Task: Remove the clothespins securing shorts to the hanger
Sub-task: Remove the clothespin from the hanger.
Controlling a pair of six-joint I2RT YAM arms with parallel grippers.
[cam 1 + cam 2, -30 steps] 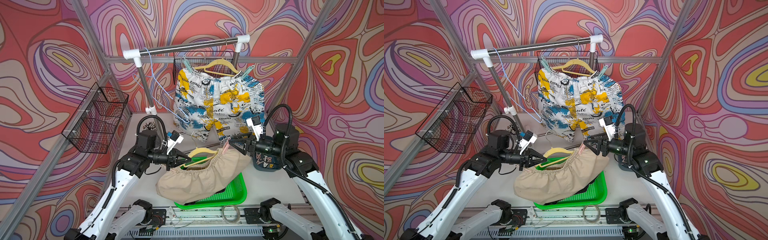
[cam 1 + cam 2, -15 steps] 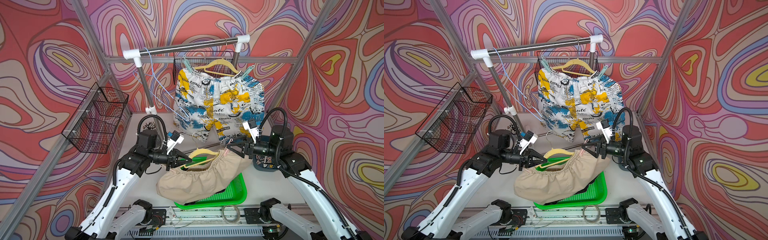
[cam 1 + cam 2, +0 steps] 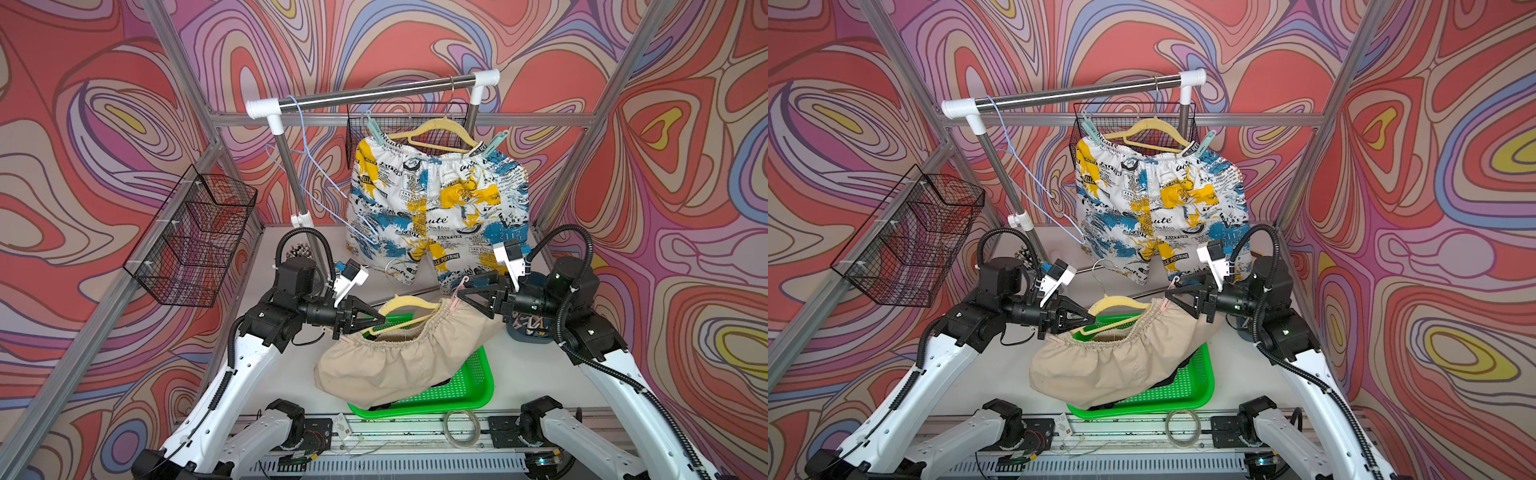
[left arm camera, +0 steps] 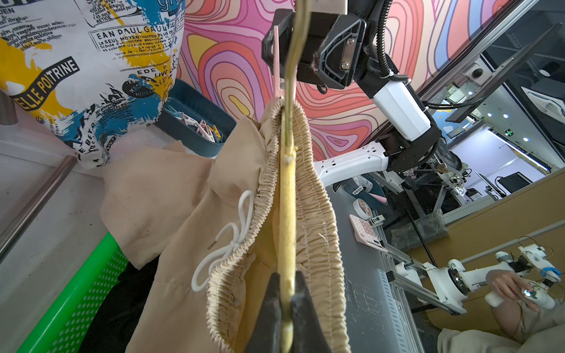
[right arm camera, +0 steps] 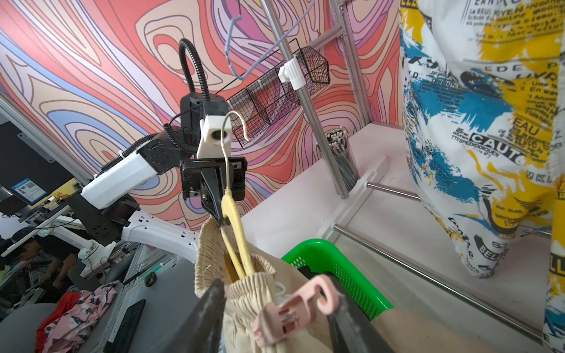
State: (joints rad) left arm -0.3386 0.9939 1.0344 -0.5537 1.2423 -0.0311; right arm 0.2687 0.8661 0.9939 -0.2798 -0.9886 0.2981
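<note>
Black shorts [image 4: 116, 308] show only as a dark patch beneath the beige shorts [image 3: 395, 365], over the green tray [image 3: 478, 374]. The left gripper [image 4: 286, 308] is clamped on the yellow hanger [image 3: 409, 304]. The right gripper [image 5: 275, 308] stands part-open astride the pink clothespin [image 5: 292, 313] at the waistband, with a gap visible on one side and contact on the other unclear. Since a second ago it has advanced onto the pin and narrowed.

Printed across the white shorts [image 3: 436, 199] hung on the far rail [image 3: 374, 93]: "ELLE POITRINE" and "EAN PAUL GAULTIE", legible in the left wrist view; "EAU" and "CAUT", cut off, in the right wrist view; "2112" low on the right leg in both top views.
</note>
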